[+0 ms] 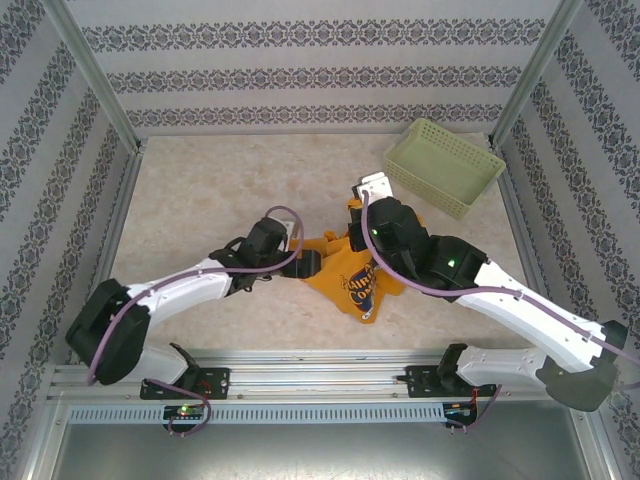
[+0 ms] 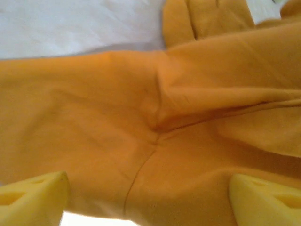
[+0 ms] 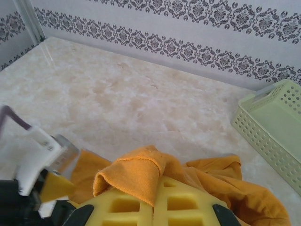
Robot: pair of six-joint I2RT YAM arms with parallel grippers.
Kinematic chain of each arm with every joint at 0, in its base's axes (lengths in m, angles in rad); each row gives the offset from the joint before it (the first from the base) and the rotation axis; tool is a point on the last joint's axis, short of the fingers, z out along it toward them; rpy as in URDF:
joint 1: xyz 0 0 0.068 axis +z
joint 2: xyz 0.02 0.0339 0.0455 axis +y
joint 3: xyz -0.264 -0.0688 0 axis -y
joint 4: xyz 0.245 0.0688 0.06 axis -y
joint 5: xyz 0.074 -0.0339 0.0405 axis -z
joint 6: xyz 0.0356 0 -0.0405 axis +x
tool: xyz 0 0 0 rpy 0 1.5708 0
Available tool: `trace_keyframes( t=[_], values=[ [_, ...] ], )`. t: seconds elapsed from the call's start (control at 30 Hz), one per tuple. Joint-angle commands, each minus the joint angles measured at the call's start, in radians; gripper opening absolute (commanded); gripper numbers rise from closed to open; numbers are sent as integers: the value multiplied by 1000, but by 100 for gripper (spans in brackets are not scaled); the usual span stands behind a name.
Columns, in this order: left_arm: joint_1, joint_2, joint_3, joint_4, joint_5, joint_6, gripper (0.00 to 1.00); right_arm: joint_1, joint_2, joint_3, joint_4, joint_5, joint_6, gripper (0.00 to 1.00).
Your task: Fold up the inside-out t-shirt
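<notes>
So the soft orange-yellow cotton t-shirt (image 1: 338, 272) is hanging bunched from the right end effector above the marbled beige bench (image 1: 200, 200), right between the 2 end effectors, dark print facing up on the near side of the right one. The right end effector (image 3: 154, 197) is clamped on a folded flap of the cloth, with its yellow foam pads squeezed together around it. The left end effector (image 2: 150, 197) is spread wide, pads (image 2: 33, 195) well apart, wrinkled fabric and a seam straight ahead, nothing gripped.

My take: it needs spreading flat first. I'd send the left one to a hem or sleeve edge, pinch just 1 layer, then pull away from the right one so the cloth opens. The pale green plastic lattice basket (image 1: 440, 165) sits beyond the right one, so steer clear.
</notes>
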Motion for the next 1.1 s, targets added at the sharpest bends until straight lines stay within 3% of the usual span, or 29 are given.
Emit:
trace_keyframes(
  t=[0.0, 0.07, 0.3, 0.53, 0.63, 0.73, 0.9, 1.0, 1.07],
  values=[
    [-43, 120, 93, 20, 113, 87, 76, 4, -14, 9, 31, 16, 25, 0],
    [-48, 174, 118, 4, 105, 91, 65, 3, -19, 12, 30, 26, 21, 0],
    [-48, 175, 194, -50, 7, 75, 0, -20, 1, 42, -15, 68, 25, 0],
    [-38, -17, 305, -110, -144, 116, 0, -75, -45, 129, -72, 117, 5, 0],
    [-40, -176, 276, -14, -149, 130, 0, -75, -88, 179, -73, 129, -36, 0],
    [-41, -222, 279, -27, -98, 165, 0, -75, -110, 207, -81, 110, -55, 0],
    [-98, -171, 195, 50, 94, 223, 49, -75, -81, 243, -84, 36, -57, 0],
    [-190, -115, 171, 63, 51, 330, 76, -74, -45, 280, -93, 4, -63, 0],
    [-218, -62, 170, 63, -25, 370, 86, -74, -33, 298, -97, -9, -66, 0]
  ],
)
